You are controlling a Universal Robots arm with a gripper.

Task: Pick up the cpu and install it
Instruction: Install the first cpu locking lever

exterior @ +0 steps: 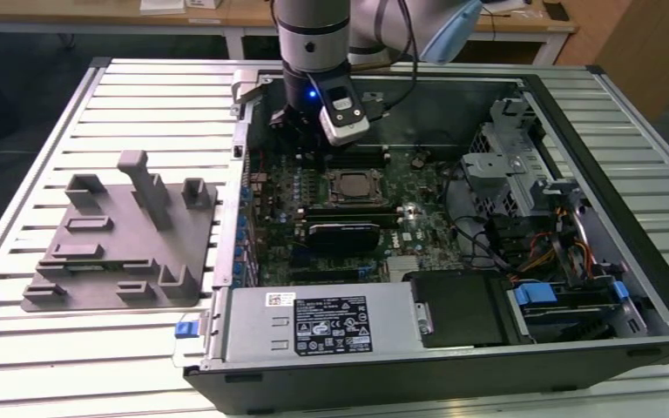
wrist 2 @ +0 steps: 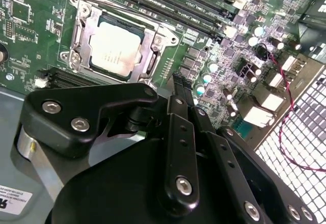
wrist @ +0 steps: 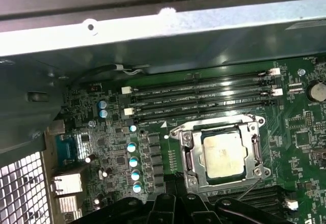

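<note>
One cpu (exterior: 350, 185) sat in its socket (wrist: 255, 147), mid-frame in exterior view; one gripper (wrist 2: 179, 81) just up-left, not spread.

Upright arm (exterior: 311, 35), tool (wrist 2: 178, 81) closed, empty

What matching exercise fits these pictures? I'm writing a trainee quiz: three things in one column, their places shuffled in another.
1. cpu
2. grey holder tray
3. gripper

A. on the slatted table, outside the computer case
B. in the motherboard socket
C. over the motherboard

Pairs: 1-B, 2-A, 3-C
</note>
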